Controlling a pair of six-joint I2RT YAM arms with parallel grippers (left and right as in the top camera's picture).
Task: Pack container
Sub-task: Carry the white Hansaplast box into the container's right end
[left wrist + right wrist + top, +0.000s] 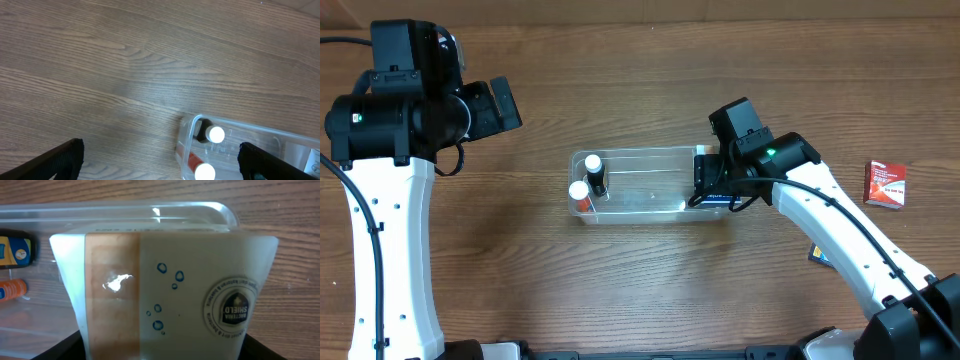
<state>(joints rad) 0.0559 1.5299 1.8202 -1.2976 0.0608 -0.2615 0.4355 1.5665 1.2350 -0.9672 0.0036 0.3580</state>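
Sitting mid-table (650, 290), long side left to right: the container (650, 190), clear and shallow; two white-capped bottles stand upright at its left end, a dark bottle (595, 172) toward the far corner and an orange bottle (580, 192) just beside it at the near corner; middle of the tub bare.

Right gripper (712, 180) at the container's right end, pinching a box (175, 290); box is white with a tan band, blue droplets and a round "Bacteria Shield" seal; dark fingers (70, 347) show at both lower corners of the box in the right wrist view; container rim visible just behind the box; cannot tell whether the box touches the tub floor.

Left gripper (505, 105) well apart from the container, up at far left; fingers (65, 160) spread wide, nothing between them, bare wood below.

Red box (886, 184) lies on the table far right; a small dark item (817, 256) half hidden under the right arm, too obscured to name.
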